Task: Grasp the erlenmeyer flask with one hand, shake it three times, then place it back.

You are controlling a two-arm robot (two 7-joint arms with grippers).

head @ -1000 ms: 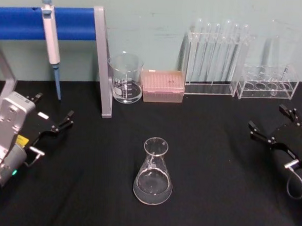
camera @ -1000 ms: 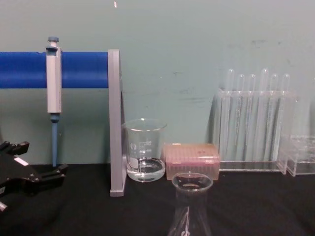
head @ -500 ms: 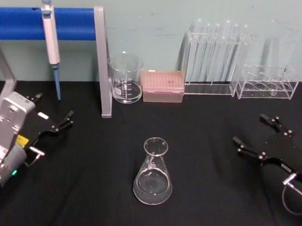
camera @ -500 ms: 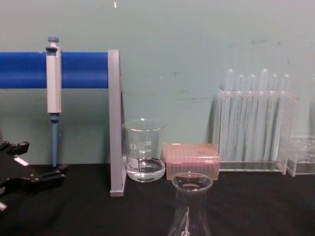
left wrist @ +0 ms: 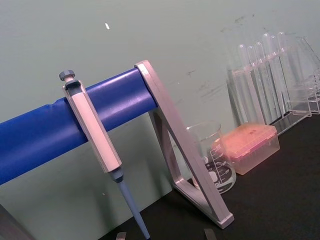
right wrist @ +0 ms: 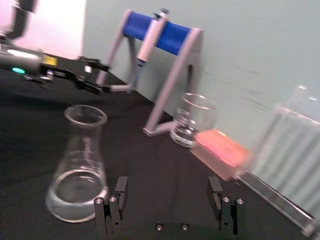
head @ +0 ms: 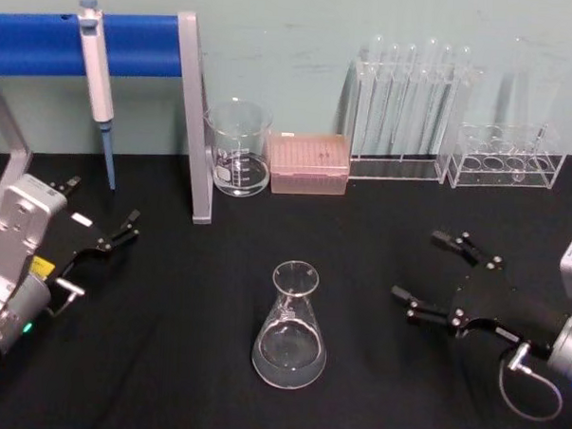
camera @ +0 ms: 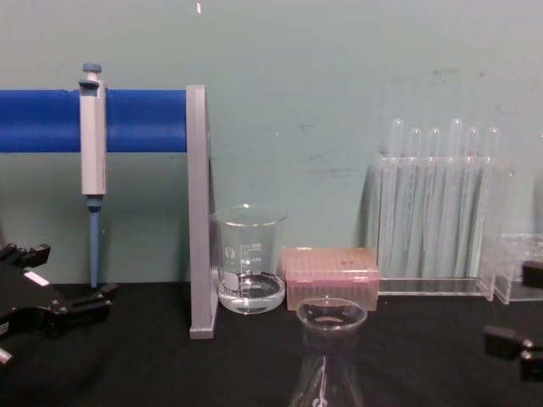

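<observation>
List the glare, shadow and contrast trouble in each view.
Head view: the black right gripper, open to the right of the erlenmeyer flask, barely stands out from the black table; the left gripper likewise at the left edge. Right wrist view: a washed-out white patch glares. Chest view: the test tubes fade into the pale wall.

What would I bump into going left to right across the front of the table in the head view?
Left pincer, open → erlenmeyer flask → right pincer, open.
</observation>
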